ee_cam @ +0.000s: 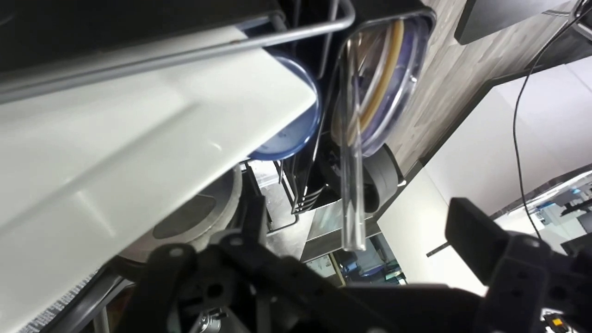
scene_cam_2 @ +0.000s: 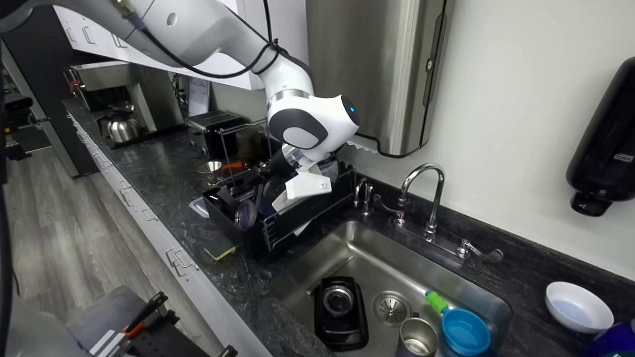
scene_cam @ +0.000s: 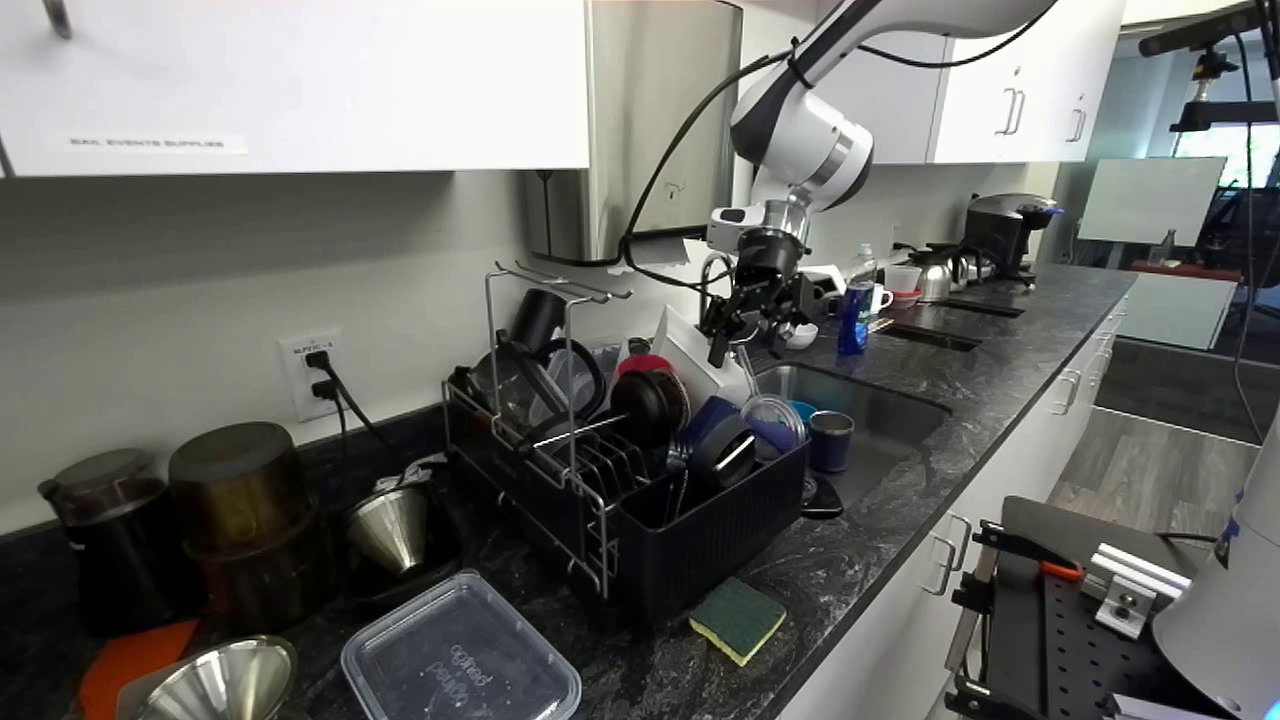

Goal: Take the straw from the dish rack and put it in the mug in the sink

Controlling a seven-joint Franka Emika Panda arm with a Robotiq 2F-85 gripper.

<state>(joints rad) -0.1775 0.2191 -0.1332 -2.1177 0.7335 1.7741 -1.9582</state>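
We had our fingers (ee_cam: 476,243) apart, the straw (ee_cam: 353,199) just ahead of them in the rack (scene_cam: 705,545), approach seemingly made, with grasp and delivery to the mug (scene_cam_2: 418,337) in the sink (scene_cam_2: 367,253) undone.

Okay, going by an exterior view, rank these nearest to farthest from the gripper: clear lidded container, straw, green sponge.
1. Straw: right by the gripper, as the wrist view also shows.
2. Green sponge: on the counter, beside the dish rack.
3. Clear lidded container: on the counter, in an exterior view's foreground.
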